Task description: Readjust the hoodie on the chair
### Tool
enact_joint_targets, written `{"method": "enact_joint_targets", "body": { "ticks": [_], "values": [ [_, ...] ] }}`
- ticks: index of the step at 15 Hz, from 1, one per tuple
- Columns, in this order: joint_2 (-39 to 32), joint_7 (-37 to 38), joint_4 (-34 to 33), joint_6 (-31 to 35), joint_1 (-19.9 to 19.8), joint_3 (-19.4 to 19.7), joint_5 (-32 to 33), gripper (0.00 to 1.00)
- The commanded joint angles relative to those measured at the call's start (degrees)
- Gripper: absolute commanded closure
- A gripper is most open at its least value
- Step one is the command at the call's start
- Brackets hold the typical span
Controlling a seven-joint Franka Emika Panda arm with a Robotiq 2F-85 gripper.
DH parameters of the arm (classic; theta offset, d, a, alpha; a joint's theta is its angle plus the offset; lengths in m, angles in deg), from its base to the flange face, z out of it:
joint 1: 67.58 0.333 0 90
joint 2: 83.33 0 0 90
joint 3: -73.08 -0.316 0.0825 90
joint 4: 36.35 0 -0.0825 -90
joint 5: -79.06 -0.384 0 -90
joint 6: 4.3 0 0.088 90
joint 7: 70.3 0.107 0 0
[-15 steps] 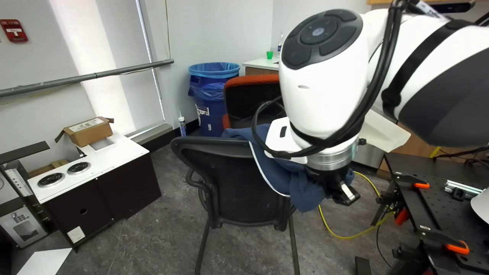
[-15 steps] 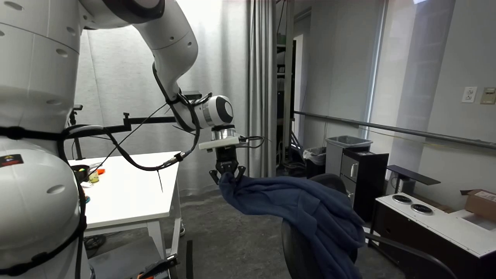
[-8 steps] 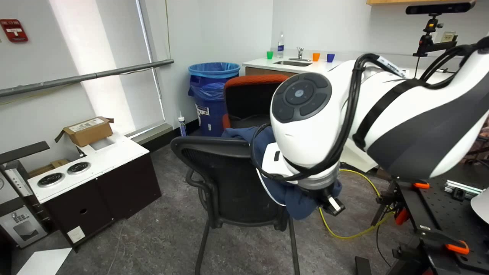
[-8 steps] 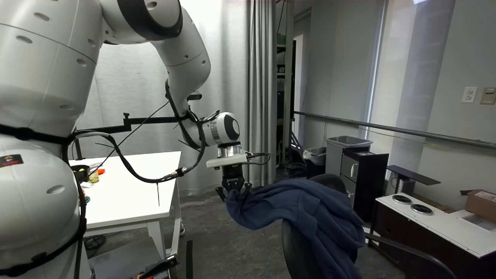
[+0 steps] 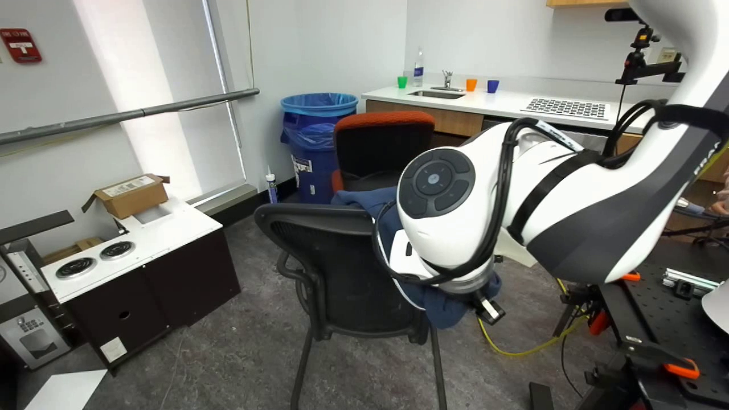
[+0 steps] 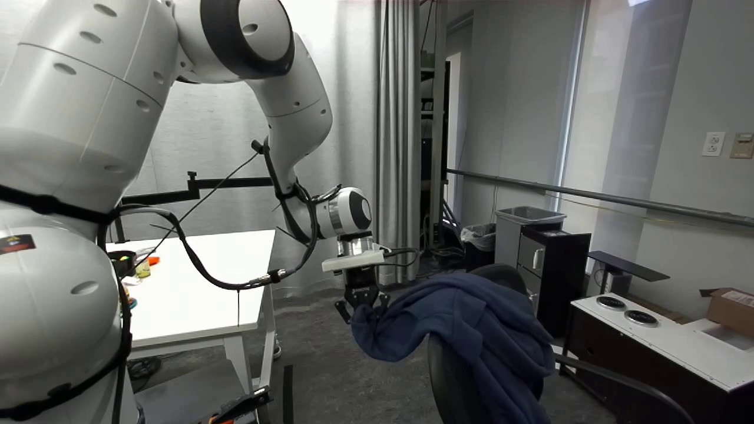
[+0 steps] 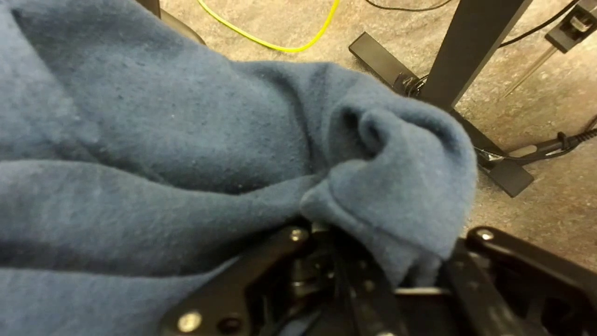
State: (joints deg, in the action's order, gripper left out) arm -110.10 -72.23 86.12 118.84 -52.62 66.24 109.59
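Chair point(image 5: 364, 273): black, upright, with a wide curved mesh back and dark frame
Hoodie point(image 6: 471, 324): navy blue, soft, rumpled, a pale edge showing in an exterior view
Hoodie's lie: draped over the chair's back
Hoodie's end: bunched, gripped, held out beside the chair, fabric sagging between

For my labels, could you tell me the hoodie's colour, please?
The hoodie is navy blue, clearest in an exterior view.
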Motion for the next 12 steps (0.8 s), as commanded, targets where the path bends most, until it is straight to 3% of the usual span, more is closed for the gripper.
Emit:
{"method": "enact_joint_targets", "body": {
  "ticks": [1, 7, 9, 12],
  "values": [
    [-1.8, -0.1, -0.5, 0.2, 0.3, 0.3, 0.5, 0.5],
    [-3.2, -0.4, -0.5, -0.3, 0.6, 0.5, 1.0, 0.05],
    [-3.5, -0.5, -0.4, -0.4, 0.7, 0.6, 1.1, 0.0],
    [-3.6, -0.7, -0.1, -0.4, 0.9, 0.3, 0.9, 0.0]
  ]
}}
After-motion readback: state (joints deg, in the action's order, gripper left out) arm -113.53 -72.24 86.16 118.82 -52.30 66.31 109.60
